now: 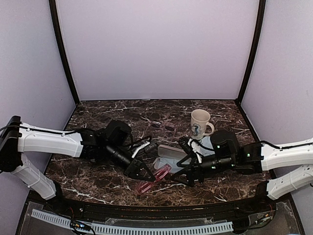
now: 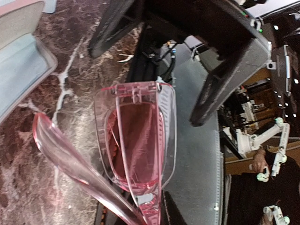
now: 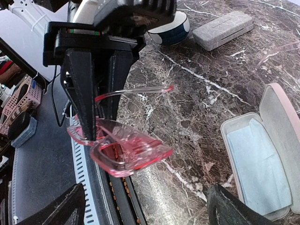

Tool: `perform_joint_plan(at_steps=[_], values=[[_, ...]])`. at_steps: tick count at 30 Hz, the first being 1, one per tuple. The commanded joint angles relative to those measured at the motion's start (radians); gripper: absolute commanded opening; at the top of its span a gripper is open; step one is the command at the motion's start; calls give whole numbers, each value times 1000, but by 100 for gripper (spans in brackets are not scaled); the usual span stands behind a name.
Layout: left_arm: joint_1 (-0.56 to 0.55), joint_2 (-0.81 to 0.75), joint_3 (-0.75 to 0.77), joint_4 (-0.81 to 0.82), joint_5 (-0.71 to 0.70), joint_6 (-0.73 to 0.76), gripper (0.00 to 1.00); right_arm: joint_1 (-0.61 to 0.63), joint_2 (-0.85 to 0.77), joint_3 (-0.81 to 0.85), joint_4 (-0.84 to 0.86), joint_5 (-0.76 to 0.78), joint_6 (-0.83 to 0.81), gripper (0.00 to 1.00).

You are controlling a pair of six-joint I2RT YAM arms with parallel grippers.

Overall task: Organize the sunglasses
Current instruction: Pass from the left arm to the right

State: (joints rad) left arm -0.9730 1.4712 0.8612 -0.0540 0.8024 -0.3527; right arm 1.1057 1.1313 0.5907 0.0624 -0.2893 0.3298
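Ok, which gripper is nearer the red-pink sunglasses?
Left. The left gripper is clamped on the frame of the red-pink sunglasses, holding them. The right gripper faces them from the right with its jaws open, close by but not touching.

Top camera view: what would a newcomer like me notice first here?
The red-pink sunglasses, pinched in the left hand near the front edge of the dark marble table, stand out most. Beside them the right hand gapes open, and just behind lies an open case holding a blue cloth.
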Motion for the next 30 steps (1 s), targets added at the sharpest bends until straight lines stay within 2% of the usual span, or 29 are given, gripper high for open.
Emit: perform_joint_plan(at_steps=[1, 6, 13, 19, 25, 30], values=[[7, -1, -29, 169, 226, -59, 0, -5, 24, 23, 59, -47, 20, 92], [8, 43, -10, 175, 279, -58, 0, -14, 36, 17, 129, -140, 55, 96], [8, 64, 5, 165, 280, -41, 0, -20, 59, 12, 207, -241, 99, 97], [8, 72, 21, 152, 284, -26, 0, -29, 111, 13, 274, -288, 153, 88], [8, 74, 25, 139, 285, -11, 0, -38, 118, 5, 325, -304, 197, 74], [8, 77, 26, 143, 286, -11, 0, -47, 122, -1, 330, -303, 199, 73]])
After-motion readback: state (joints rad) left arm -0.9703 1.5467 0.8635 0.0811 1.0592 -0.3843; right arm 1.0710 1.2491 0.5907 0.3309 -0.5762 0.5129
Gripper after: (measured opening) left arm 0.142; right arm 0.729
